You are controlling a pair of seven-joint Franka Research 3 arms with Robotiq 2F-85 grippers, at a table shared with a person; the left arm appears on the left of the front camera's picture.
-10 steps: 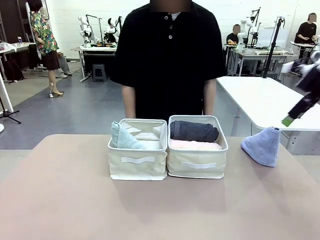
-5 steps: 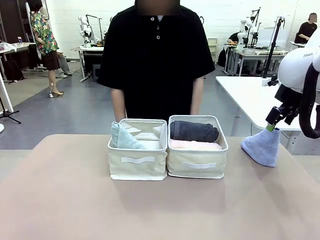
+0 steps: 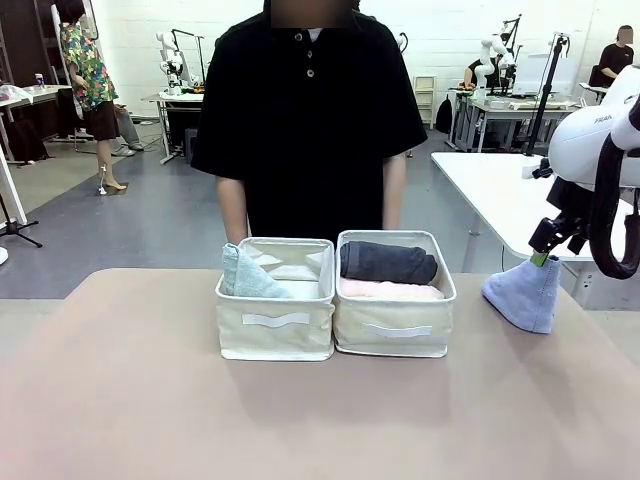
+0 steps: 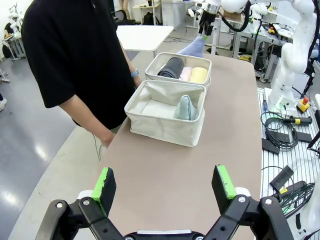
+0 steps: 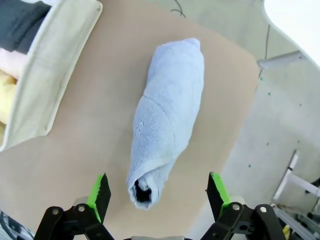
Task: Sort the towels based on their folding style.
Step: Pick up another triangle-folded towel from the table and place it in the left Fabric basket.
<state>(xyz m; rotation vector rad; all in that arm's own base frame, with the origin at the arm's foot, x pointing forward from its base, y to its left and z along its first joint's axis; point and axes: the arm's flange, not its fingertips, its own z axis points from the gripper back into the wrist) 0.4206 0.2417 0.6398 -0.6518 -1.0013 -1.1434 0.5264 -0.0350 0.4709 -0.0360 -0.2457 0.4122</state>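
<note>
Clock bearings as in the front view, 12 o'clock toward the person [image 3: 310,110].

1. Light blue towel [image 3: 525,290]: cone-folded, standing narrow end up on the table [image 3: 130,400]. At 3 o'clock of the right basket [image 3: 395,325], apart from it, near the table's 3 o'clock edge.

2. Right gripper [image 3: 541,258]: directly over the tip of the light blue towel. Jaws spread wide, one green pad on either side of the narrow end in the right wrist view, with clear gaps. Nothing gripped. Contact between pad and tip at the front: cannot tell.

3. Left basket [image 3: 276,325]: cream fabric, touching the right basket on its 3 o'clock side. Contents: pale teal towel [image 3: 245,275], cone-folded, leaning in the 9 o'clock corner.

4. Right basket, contents: dark grey towel [image 3: 388,262], rolled, lying along the 12 o'clock wall; pink towel [image 3: 390,290], rolled, just beside it at 6 o'clock; yellow towel [image 4: 199,75], rolled, next to the pink one on the side away from the dark grey roll, seen from the left wrist.

5. Left gripper [image 4: 165,182]: high above bare table at 9 o'clock of the baskets, well apart from them. Jaws fully apart, empty.

6. Person: standing at 12 o'clock, close behind the baskets, arms down at the sides.
</note>
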